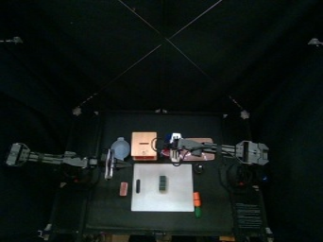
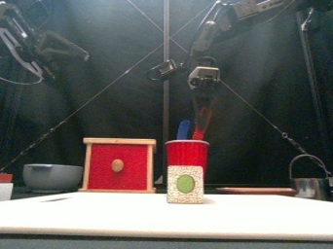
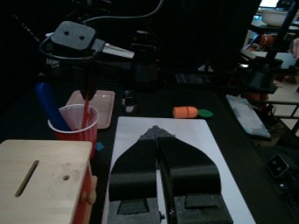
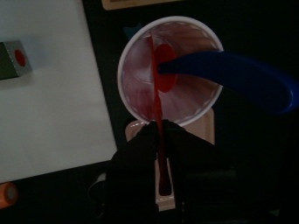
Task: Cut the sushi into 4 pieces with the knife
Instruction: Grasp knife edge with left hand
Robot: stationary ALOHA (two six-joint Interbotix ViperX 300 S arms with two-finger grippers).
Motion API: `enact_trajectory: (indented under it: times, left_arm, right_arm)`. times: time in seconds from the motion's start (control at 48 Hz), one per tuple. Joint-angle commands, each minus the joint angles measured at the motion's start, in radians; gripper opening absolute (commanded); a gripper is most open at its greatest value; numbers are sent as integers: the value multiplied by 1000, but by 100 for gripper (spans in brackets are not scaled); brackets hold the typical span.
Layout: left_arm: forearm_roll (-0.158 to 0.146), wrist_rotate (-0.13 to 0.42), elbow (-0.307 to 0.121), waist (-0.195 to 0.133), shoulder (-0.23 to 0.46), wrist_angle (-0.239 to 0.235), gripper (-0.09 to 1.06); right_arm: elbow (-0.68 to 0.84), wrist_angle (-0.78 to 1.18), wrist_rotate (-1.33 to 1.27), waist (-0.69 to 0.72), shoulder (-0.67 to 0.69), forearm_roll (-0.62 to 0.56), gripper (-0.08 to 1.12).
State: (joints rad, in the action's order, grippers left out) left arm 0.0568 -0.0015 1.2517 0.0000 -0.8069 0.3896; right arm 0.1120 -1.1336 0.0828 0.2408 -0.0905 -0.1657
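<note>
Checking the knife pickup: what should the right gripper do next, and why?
Probably lift straight up: the right gripper looks shut on the red toy knife, whose blade sits inside the red plastic cup beside the blue-handled utensil.

Black table [image 1: 89, 203]: red cup [image 2: 188, 154] below right gripper [image 2: 202, 102], wooden box [image 2: 120, 165] and bowl [image 2: 53, 176] to its left, white board [image 1: 179, 194] nearer front.

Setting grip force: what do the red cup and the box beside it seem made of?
Red cup: probably thin glossy plastic; its wall looks translucent from above. Box: likely bare wood, with a pale, matte top; its red drawer front looks painted.
</note>
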Motion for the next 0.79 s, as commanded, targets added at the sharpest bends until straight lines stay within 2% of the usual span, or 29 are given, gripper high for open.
enact_trajectory:
  times: [0.021, 0.188, 0.354, 0.5, 0.729, 0.792]
  left_arm:
    - [2, 2, -12, 3, 3, 9, 27]
    - [2, 2, -14, 3, 3, 17, 28]
    - [2, 2, -14, 3, 3, 55, 39]
    - [11, 0, -12, 6, 3, 104, 58]
    - [84, 3, -15, 12, 3, 213, 90]
    - [89, 6, -20, 12, 9, 229, 97]
  right_arm:
    - [-66, -32, 2, 6, 48, 9, 5]
    - [-117, -60, -5, -2, 137, 6, 5]
    - [-123, -35, -23, -35, 267, 3, 5]
    - [-60, 78, -32, -103, 368, 11, 5]
    - [109, 407, -32, -215, 486, 18, 5]
    - [170, 502, -32, -224, 517, 21, 5]
